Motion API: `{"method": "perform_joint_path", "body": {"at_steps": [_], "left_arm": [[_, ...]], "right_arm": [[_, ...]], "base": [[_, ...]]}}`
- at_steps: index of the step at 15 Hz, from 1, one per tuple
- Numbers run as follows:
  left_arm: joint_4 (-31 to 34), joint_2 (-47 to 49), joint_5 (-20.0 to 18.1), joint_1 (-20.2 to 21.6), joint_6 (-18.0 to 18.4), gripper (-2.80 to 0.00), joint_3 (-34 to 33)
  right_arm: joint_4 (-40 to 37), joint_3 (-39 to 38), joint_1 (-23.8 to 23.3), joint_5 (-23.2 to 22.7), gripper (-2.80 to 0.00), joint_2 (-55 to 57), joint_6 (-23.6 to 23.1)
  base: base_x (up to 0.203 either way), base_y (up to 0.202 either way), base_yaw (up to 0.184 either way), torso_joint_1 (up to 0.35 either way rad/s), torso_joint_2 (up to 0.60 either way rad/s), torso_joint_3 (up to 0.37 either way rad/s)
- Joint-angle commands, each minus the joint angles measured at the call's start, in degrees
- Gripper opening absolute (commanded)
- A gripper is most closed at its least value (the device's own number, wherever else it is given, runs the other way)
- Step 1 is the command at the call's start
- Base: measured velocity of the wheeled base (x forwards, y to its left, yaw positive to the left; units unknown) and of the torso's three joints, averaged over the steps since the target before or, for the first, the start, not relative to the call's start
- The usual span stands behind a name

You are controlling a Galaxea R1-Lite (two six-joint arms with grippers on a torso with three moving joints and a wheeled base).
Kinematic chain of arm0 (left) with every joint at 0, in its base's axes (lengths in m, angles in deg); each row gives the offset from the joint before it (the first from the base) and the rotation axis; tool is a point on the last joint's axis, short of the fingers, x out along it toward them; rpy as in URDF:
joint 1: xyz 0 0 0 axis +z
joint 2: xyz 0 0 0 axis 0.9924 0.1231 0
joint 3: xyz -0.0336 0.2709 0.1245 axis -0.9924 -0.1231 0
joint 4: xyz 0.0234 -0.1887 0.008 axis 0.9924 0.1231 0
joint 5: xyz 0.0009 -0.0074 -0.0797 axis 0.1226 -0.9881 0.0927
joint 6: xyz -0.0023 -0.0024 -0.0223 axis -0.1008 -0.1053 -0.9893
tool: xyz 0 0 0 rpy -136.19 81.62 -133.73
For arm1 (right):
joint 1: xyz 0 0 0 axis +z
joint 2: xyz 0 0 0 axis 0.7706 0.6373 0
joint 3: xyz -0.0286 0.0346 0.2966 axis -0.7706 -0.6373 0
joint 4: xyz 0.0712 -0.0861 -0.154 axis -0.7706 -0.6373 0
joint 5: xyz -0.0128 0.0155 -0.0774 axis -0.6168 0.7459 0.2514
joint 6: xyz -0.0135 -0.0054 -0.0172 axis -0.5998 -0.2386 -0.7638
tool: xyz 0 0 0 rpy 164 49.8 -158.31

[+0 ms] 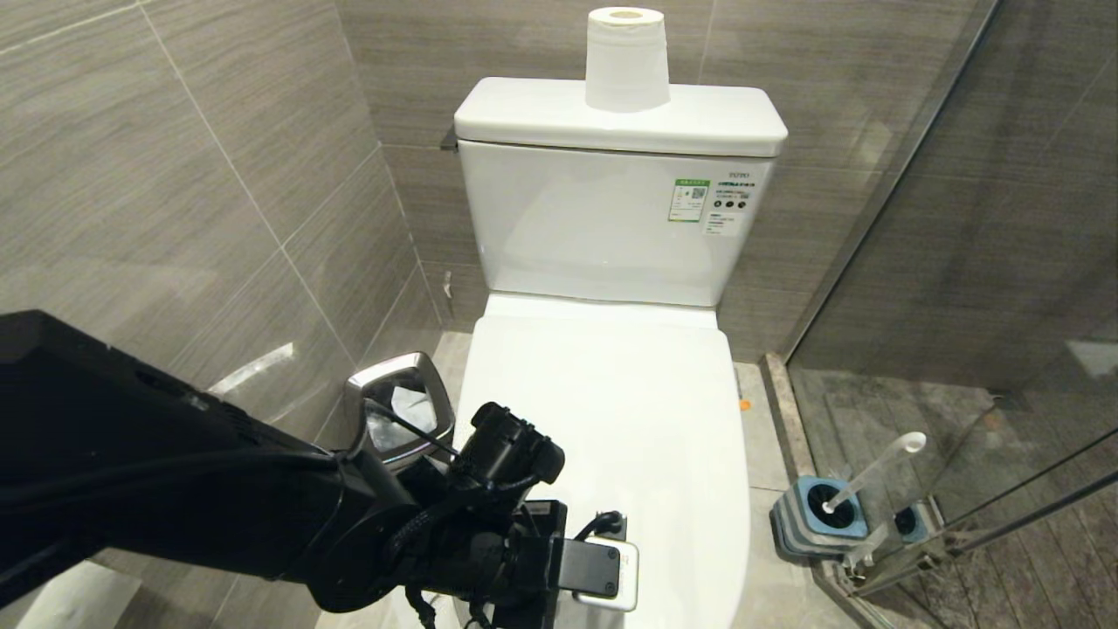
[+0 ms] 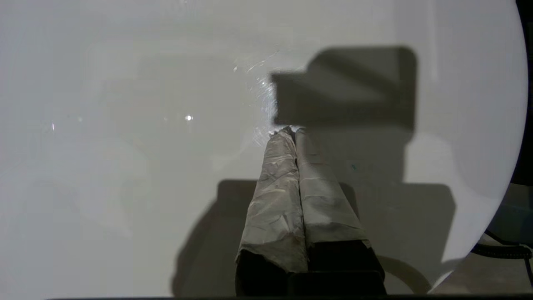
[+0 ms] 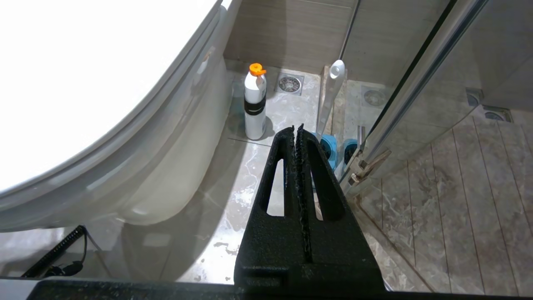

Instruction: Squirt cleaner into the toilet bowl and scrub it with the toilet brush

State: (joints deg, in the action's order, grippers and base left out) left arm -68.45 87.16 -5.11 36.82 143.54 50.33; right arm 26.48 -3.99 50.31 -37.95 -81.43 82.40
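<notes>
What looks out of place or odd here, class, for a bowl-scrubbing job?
The toilet lid is down, covering the bowl. The toilet paper roll stands on the tank, an unusual spot. Nothing looks spilled or broken.

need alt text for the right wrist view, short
The shut right gripper hangs above a wet tiled floor beside the toilet bowl. Beyond its tips stand a white cleaner bottle with an orange cap and the toilet brush in its blue holder, next to a glass shower door.
</notes>
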Motion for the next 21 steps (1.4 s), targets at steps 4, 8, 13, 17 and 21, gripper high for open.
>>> {"method": "perform_joint_path", "body": {"at_steps": [4, 8, 13, 17, 21], "left_arm": [[3.42, -4.96, -0.34, 0.37, -0.04, -2.80, 3.92], [14.82, -12.12, 0.12, 3.91, -7.05, -2.80, 13.68], [25.54, -17.80, 1.42, 8.64, -33.70, -2.80, 22.58], [26.23, -21.32, 4.39, 12.30, -56.44, -2.80, 29.06], [26.11, -26.11, 11.86, 17.00, -59.94, -2.80, 38.06]], "right_arm": [[-0.02, 0.00, 0.01, -0.04, -2.80, 0.05, -0.02], [-0.02, 0.00, 0.01, -0.04, -2.80, 0.05, -0.02], [-0.02, 0.00, 0.01, -0.04, -2.80, 0.05, -0.02], [-0.02, 0.00, 0.01, -0.04, -2.80, 0.05, -0.02], [-0.02, 0.00, 0.01, -0.04, -2.80, 0.05, -0.02]], "base": [[0.000, 0.000, 0.000, 0.000, 0.00, 0.000], [0.000, 0.000, 0.000, 0.000, 0.00, 0.000], [0.000, 0.000, 0.000, 0.000, 0.00, 0.000], [0.000, 0.000, 0.000, 0.000, 0.00, 0.000], [0.000, 0.000, 0.000, 0.000, 0.00, 0.000]]}}
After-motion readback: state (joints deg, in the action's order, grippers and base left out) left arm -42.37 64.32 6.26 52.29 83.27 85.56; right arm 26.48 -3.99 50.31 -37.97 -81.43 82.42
